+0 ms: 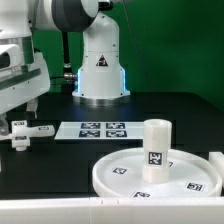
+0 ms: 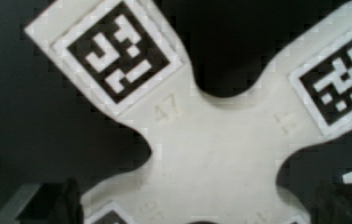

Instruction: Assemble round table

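Note:
The cross-shaped foot (image 2: pixel 199 130) fills the wrist view: white, with a black-and-white tag on each of two arms. My gripper (image 2: pixel 194 206) hangs low over its hub, open, and a dark finger (image 2: pixel 48 200) shows at each side with a gap to the white plastic. In the exterior view the gripper (image 1: pixel 18 118) is at the far left, just above the foot (image 1: pixel 30 131) on the black table. The large round disc (image 1: pixel 195 172) lies at the front right. The short cylindrical leg (image 1: pixel 155 143) stands upright on it, a tag on its side.
The marker board (image 1: pixel 95 130) lies flat between the foot and the disc. The arm's white base (image 1: pixel 100 70) stands at the back centre before a green wall. A white edge (image 1: pixel 40 208) runs along the whole front.

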Available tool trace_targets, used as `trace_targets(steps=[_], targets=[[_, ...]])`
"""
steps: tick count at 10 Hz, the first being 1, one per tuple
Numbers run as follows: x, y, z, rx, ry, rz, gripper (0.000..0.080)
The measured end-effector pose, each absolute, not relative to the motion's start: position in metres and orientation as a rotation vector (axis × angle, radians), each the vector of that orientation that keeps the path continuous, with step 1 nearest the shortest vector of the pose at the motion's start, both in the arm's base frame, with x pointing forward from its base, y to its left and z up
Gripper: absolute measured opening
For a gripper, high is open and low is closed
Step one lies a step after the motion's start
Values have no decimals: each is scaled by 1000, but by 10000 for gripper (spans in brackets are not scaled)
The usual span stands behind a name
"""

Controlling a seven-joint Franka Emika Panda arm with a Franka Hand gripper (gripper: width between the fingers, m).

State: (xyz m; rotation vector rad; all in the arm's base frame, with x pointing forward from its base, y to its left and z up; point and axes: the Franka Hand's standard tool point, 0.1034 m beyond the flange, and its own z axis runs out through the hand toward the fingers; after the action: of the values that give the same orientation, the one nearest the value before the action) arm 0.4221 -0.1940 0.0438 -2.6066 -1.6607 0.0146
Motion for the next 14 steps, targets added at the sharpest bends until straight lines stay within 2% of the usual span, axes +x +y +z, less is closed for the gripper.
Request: trace_targets(steps=[14], targets=[[413, -191, 28, -2691, -1470, 55, 649]])
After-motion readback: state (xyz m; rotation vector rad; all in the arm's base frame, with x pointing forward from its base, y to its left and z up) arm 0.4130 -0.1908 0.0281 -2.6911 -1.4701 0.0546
